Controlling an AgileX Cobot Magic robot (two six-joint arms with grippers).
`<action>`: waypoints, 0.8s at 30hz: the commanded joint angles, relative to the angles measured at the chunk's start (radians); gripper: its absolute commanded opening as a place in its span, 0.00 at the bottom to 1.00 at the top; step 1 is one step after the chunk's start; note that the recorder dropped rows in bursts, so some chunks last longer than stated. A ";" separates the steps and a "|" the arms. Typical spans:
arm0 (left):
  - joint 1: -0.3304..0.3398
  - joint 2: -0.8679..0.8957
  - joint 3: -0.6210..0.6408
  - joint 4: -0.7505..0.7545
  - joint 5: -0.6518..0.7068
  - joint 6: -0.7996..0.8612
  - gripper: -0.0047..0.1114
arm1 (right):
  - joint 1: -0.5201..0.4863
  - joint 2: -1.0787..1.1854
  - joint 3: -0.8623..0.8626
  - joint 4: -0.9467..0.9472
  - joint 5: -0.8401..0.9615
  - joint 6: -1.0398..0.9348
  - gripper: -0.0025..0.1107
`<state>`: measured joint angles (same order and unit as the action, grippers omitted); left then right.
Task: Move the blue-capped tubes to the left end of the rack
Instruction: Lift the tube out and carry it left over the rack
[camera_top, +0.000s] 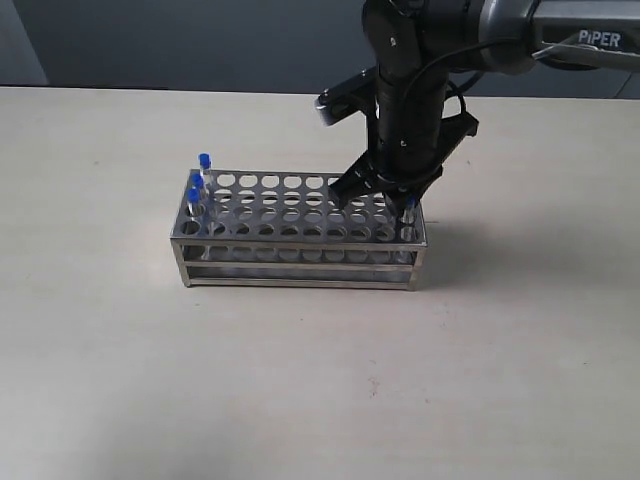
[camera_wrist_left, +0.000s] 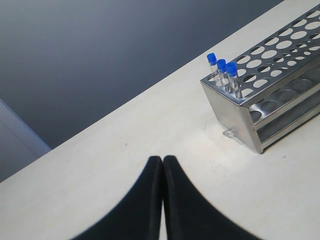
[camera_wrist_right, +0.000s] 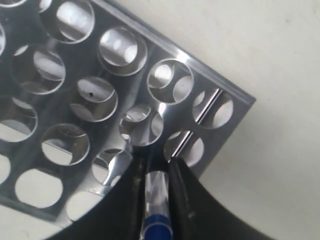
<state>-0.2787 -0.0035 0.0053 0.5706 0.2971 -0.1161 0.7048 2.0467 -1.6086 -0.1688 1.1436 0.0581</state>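
Note:
The silvery metal rack (camera_top: 300, 246) stands mid-table. Three blue-capped tubes (camera_top: 197, 181) stand upright in holes at its left end, also in the left wrist view as blue-capped tubes (camera_wrist_left: 221, 65) at the near corner of the rack (camera_wrist_left: 280, 75). At the rack's right end, front corner, my right gripper (camera_top: 400, 200) points down and is shut on the fourth blue-capped tube (camera_wrist_right: 158, 200), its blue cap between the fingers (camera_wrist_right: 182, 185) over the rack (camera_wrist_right: 75, 100). My left gripper (camera_wrist_left: 163, 160) is shut and empty above bare table, well apart from the rack; the exterior view does not show it.
The beige table (camera_top: 120, 360) spreads on all sides of the rack. A dark wall (camera_wrist_left: 100, 60) runs behind the table's far edge. The right arm (camera_top: 420, 60) reaches down from the upper right over the rack's right end.

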 joint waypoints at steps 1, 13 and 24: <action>-0.004 0.003 -0.005 -0.016 -0.006 -0.005 0.05 | -0.004 -0.068 -0.003 -0.032 0.027 -0.002 0.02; -0.004 0.003 -0.005 -0.016 -0.006 -0.005 0.05 | -0.004 -0.198 -0.003 -0.026 0.028 -0.002 0.01; -0.004 0.003 -0.005 -0.016 -0.004 -0.005 0.05 | 0.003 -0.249 -0.004 0.343 -0.113 -0.265 0.01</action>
<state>-0.2787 -0.0035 0.0053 0.5706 0.2971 -0.1161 0.7048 1.7988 -1.6086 0.0410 1.0770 -0.1078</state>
